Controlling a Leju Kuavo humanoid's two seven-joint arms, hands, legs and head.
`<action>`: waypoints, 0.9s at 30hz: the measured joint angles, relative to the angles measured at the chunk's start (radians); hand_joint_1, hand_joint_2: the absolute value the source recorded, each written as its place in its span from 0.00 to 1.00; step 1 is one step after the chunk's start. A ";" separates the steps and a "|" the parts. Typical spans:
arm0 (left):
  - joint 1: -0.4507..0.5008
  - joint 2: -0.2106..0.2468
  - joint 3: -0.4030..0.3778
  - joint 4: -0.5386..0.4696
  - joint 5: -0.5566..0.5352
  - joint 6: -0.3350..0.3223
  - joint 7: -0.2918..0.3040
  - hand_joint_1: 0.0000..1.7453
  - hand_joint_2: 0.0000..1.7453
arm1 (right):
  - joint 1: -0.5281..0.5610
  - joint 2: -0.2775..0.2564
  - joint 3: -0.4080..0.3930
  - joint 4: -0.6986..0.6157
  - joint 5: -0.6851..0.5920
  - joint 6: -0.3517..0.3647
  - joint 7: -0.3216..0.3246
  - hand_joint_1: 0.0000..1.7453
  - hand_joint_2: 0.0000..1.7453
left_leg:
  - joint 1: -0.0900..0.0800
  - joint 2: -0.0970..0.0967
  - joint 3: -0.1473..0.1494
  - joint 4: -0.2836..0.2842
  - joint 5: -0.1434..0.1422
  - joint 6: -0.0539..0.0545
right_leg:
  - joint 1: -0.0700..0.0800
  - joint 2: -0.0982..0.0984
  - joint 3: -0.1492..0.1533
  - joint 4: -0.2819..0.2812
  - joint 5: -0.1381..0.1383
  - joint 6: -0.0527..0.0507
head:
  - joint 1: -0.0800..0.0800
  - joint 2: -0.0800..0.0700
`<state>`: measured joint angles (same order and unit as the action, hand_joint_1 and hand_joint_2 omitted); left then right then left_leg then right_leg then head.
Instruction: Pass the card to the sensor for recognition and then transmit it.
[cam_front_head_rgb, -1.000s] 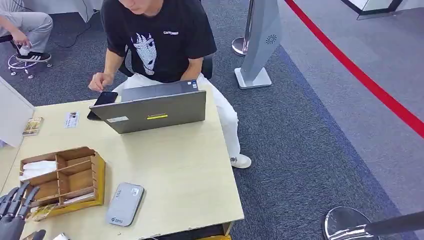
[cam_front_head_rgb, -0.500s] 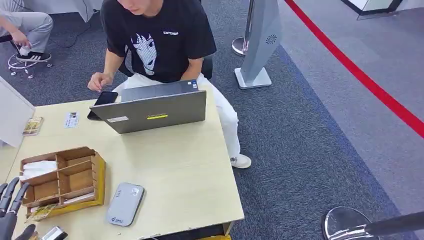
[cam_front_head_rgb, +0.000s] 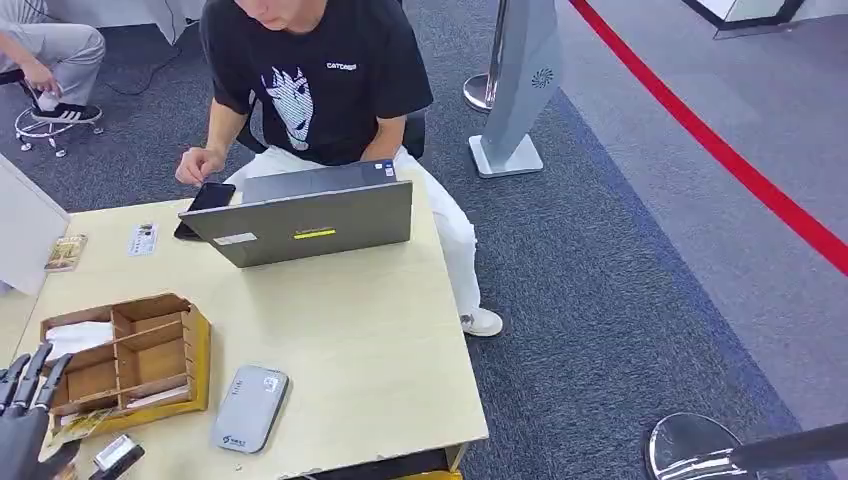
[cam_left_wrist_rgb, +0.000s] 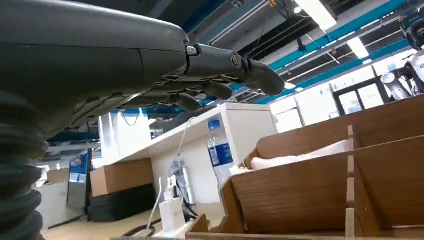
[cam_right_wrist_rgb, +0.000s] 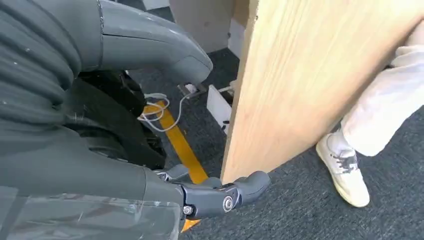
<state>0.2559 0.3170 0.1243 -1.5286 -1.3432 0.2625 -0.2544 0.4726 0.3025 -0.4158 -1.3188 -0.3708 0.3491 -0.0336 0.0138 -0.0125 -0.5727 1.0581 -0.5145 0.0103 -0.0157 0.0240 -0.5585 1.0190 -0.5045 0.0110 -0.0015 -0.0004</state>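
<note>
1. It is an office or service hall.
2. A person (cam_front_head_rgb: 320, 90) works at a laptop (cam_front_head_rgb: 310, 222) on a desk (cam_front_head_rgb: 370, 340).
3. Grey carpet (cam_front_head_rgb: 620, 300), stanchion base (cam_front_head_rgb: 690, 447).

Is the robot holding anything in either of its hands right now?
Nothing is visibly held. The left hand hangs with fingers spread beside the wooden organizer; the right hand hangs empty beside the table.

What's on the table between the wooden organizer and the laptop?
Nothing: in the head view, bare tabletop separates the wooden organizer from the laptop.
</note>
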 joint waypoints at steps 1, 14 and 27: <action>0.000 0.000 -0.004 0.002 0.000 0.000 0.000 0.00 1.00 | 0.000 0.000 0.000 0.001 0.000 -0.001 0.000 0.00 1.00 | 0.000 0.000 0.000 0.000 0.000 0.000 | 0.000 0.000 0.000 0.000 0.000 0.000 | 0.000 0.000; 0.000 0.005 -0.017 0.026 0.043 0.005 -0.010 1.00 1.00 | 0.000 0.000 0.002 0.006 0.000 -0.002 -0.003 0.00 1.00 | 0.000 0.000 0.000 0.000 0.000 0.000 | 0.000 0.000 0.000 0.000 0.000 0.000 | 0.000 0.000; -0.003 -0.022 -0.018 -0.067 0.132 0.068 -0.082 1.00 1.00 | 0.006 0.000 0.020 0.004 0.005 -0.025 -0.005 0.00 1.00 | 0.000 0.000 0.000 0.000 0.000 0.000 | 0.000 0.000 -0.002 0.000 0.000 0.000 | 0.001 0.000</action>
<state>0.2528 0.2949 0.1064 -1.5954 -1.2109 0.3308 -0.3365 0.4789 0.3025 -0.3960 -1.3149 -0.3662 0.3242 -0.0385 0.0139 -0.0130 -0.5728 1.0583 -0.5144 0.0104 -0.0157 0.0237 -0.5606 1.0187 -0.5045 0.0110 -0.0008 -0.0004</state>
